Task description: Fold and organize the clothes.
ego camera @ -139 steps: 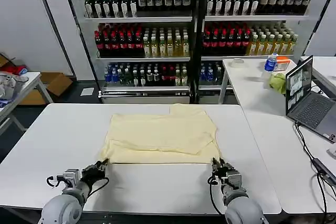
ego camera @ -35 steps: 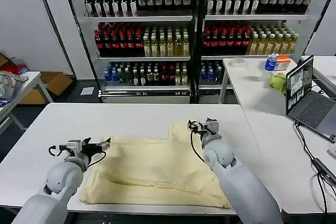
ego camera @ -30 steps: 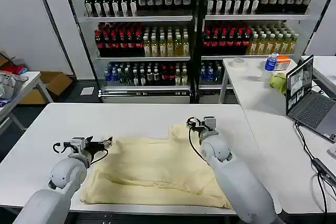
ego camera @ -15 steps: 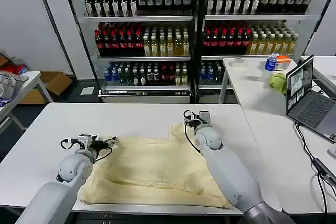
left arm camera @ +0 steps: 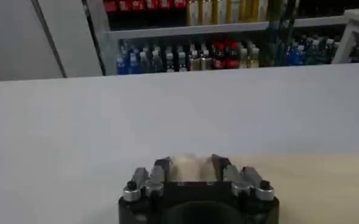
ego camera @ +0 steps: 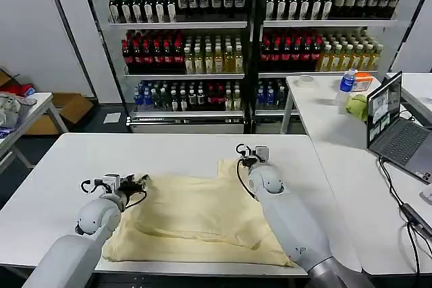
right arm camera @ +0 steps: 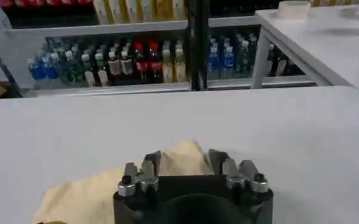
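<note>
Cream T-shirt (ego camera: 196, 217) pinched at both far corners by left gripper (ego camera: 138, 181) and right gripper (ego camera: 244, 160), apparently to square the fold

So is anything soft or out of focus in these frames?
Head view: somewhat soft, even light, T-shirt edges not crisp. Left wrist view: shelves behind blurred, left pincer fairly clear. Right wrist view: right pincer clear, shirt edge slightly soft.

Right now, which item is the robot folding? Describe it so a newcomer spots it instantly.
On the white table directly in front of the robot lies the T-shirt, a pale cream-yellow cloth folded over and rumpled. The left gripper and right gripper sit at its far corners. Unlike the bright green cloth by the laptop on the side table, it is large and plain.
</note>
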Motion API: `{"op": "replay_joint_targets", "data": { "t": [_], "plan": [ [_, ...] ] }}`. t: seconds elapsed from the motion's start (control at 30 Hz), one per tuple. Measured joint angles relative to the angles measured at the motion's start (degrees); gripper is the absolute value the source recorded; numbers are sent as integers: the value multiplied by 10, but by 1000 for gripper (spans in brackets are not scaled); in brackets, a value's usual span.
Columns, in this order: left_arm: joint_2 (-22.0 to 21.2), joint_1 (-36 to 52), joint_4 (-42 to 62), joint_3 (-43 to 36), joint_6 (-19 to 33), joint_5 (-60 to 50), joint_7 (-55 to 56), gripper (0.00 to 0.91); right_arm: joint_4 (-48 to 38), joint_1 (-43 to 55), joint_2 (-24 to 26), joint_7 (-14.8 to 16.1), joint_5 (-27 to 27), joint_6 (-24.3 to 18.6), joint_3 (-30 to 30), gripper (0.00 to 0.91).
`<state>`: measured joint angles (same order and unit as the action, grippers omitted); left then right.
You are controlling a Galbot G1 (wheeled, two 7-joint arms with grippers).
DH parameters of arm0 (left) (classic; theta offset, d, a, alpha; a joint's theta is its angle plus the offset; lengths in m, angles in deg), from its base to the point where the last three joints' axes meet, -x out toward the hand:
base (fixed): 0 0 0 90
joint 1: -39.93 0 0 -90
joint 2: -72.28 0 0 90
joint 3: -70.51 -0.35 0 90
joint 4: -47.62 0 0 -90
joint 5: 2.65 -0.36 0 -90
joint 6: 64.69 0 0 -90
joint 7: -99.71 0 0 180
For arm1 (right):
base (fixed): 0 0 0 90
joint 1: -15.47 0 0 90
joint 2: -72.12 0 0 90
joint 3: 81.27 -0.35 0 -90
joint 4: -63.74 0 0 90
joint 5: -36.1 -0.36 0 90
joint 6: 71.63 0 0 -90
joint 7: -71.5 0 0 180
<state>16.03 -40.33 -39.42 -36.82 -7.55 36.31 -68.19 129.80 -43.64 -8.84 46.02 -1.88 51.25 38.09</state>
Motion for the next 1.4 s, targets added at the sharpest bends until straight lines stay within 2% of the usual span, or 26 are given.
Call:
{"op": "replay_joint_targets", "data": {
  "t": [0.33, 0.57, 1.03, 1.4],
  "plan": [
    [1, -15, -12, 17, -1, 1, -9, 10, 44, -27, 3, 17, 34, -10, 0, 0],
    [10, -25, -29, 30, -3, 6, -15, 10, 101, -53, 16, 26, 55, -34, -8, 0],
    [27, -67, -103, 70, -3, 22, -22, 10, 250, -123, 69, 35, 59, -66, -33, 0],
    [36, -139, -183, 116, -3, 21, -36, 10, 371, -211, 121, 45, 56, -71, -64, 0]
  ]
}}
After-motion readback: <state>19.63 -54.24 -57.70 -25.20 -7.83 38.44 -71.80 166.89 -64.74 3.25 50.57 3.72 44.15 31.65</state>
